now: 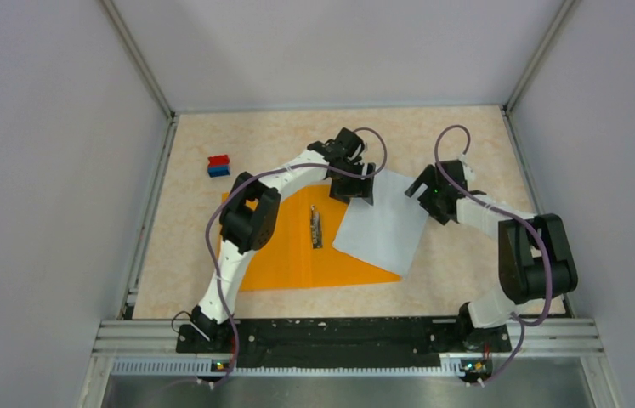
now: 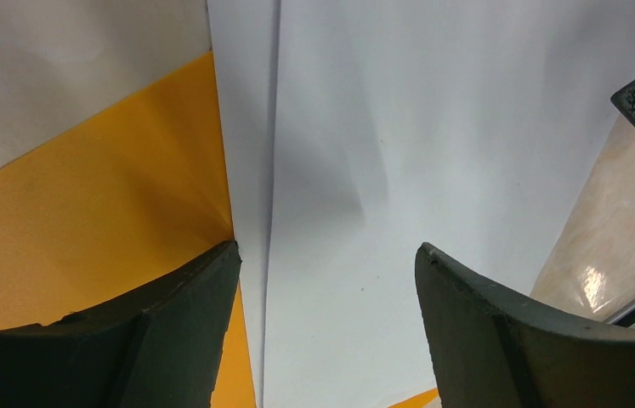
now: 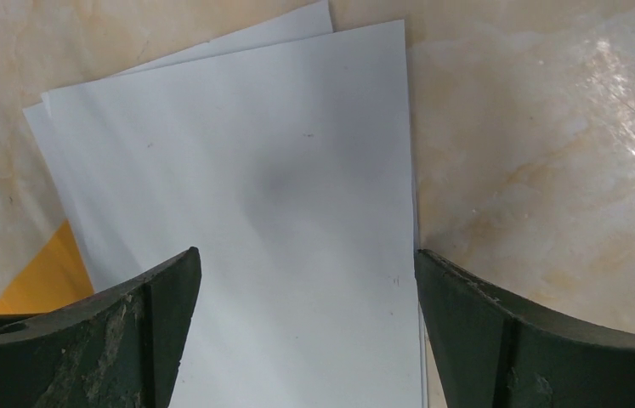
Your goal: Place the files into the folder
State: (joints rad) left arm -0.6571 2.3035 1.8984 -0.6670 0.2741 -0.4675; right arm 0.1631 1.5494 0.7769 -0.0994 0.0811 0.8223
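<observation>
Evidently, the files lay as a loose, slightly fanned stack, set askew. Their left part overlapped the right edge of the open folder and the rest lay on the table. The left gripper stood over the stack's far left corner, jaws spread and holding nothing. The right gripper stood over the far right edge, likewise spread and empty. The sheets were judged light, limp and liable to slide apart. A pinch at a corner or along an edge would suit, one arm steadying the stack. No brand, label or legible writing was found; the visible faces appeared blank.
</observation>
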